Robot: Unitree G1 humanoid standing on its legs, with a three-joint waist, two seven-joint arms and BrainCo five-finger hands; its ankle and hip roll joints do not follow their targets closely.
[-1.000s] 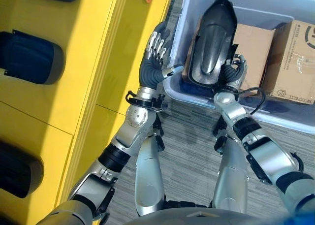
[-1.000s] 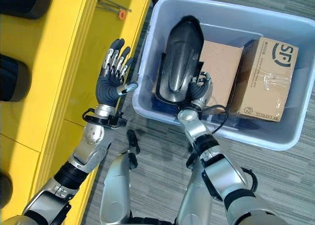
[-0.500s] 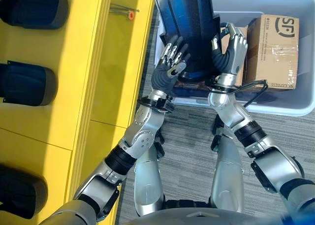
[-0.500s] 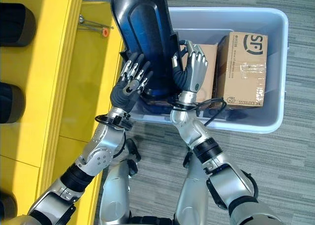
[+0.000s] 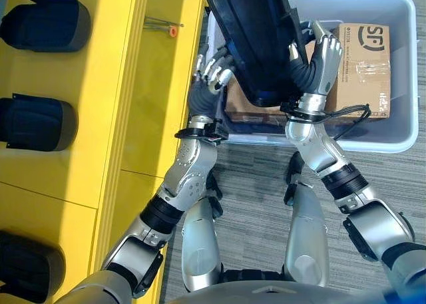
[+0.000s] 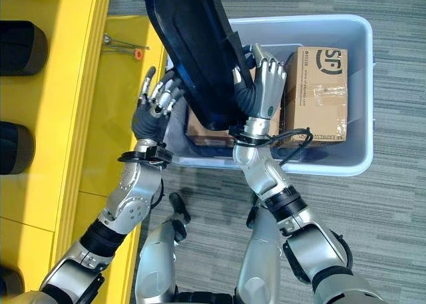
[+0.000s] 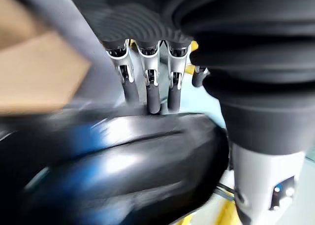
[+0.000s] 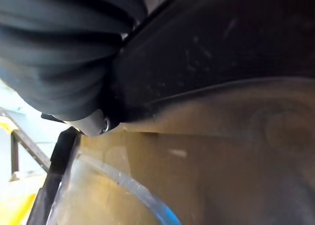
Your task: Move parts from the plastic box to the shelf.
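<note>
Long glossy black moulded plastic part [image 5: 256, 38] lifted above the pale plastic box [image 5: 399, 128], right hand [image 5: 318, 59] curled on its edge, left hand [image 5: 212, 74] straight-fingered underneath; yellow shelf [image 5: 113, 84] lies left.

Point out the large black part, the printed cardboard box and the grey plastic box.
black part [image 6: 193, 51], right eye view, middle of its dark inner face
cardboard box [image 6: 318, 94], right eye view, its taped top
plastic box [image 6: 363, 98], right eye view, its right rim

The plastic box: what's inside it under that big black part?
Inside the box lie two cardboard cartons: one in plain sight, another mostly hidden beneath the black part that the right hand holds above. What lies under that carton is covered.
</note>
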